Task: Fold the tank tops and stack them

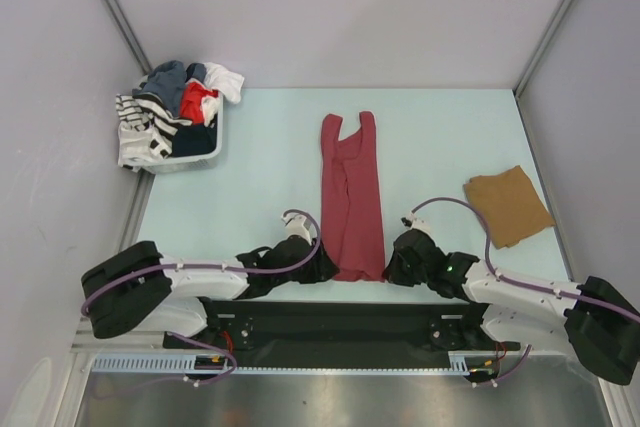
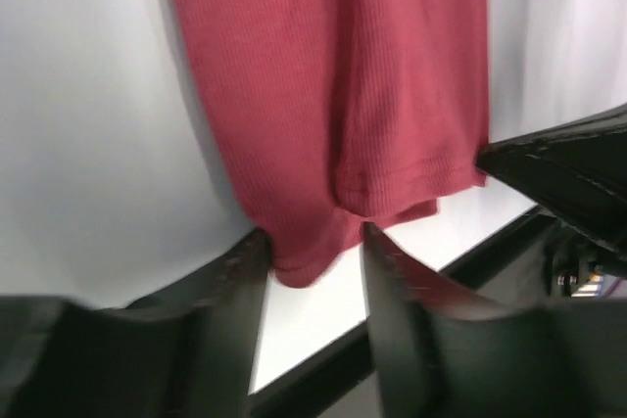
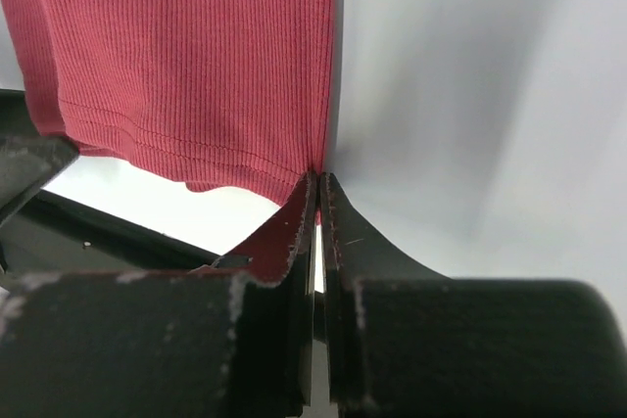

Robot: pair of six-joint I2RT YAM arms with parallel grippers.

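Observation:
A dark maroon tank top (image 1: 352,197) lies folded into a long narrow strip down the middle of the table, straps at the far end and hem at the near edge. My left gripper (image 1: 325,265) is at the hem's left corner. In the left wrist view its jaws (image 2: 313,237) stand apart, with the cloth's corner (image 2: 304,261) loose between the tips. My right gripper (image 1: 392,265) is at the hem's right corner, shut on the edge of the maroon cloth (image 3: 186,56) at its tips (image 3: 319,178). A tan-brown tank top (image 1: 507,205) lies folded at the right.
A white basket (image 1: 185,162) heaped with mixed clothes stands at the back left. The table's dark near edge (image 2: 411,291) runs just in front of the hem. Part of the right arm (image 2: 568,173) shows in the left wrist view. Grey walls enclose the table.

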